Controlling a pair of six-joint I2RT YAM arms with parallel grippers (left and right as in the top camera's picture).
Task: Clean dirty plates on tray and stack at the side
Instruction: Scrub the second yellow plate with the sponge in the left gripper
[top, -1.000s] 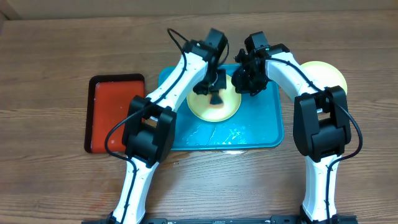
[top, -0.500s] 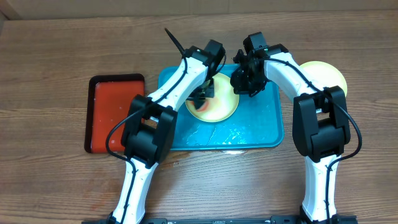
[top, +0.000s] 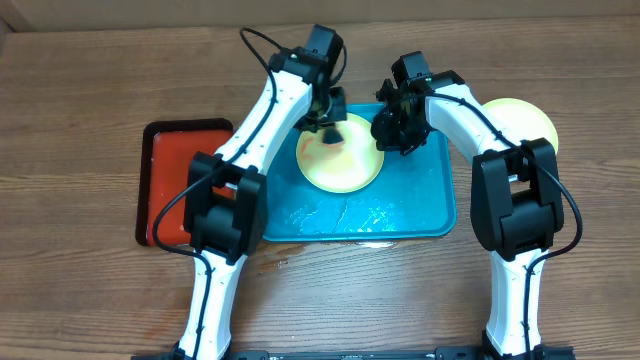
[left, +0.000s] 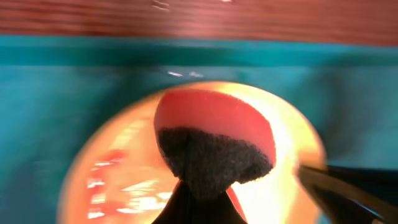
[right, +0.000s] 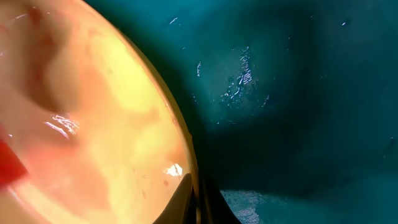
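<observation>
Here the left gripper (top: 328, 125) pinched a red-and-black sponge (left: 214, 146) over the yellow plate (top: 342, 168) on the tray (top: 425, 210); the right gripper (top: 388, 132) apparently clamped its rim.

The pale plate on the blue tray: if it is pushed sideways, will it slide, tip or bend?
It would probably slide easily: the tray under the plate shows wet glints. It is shallow and lies flat, so tipping seems unlikely. Its glossy rim, pinched by the right end effector, may slip from the grip.
</observation>
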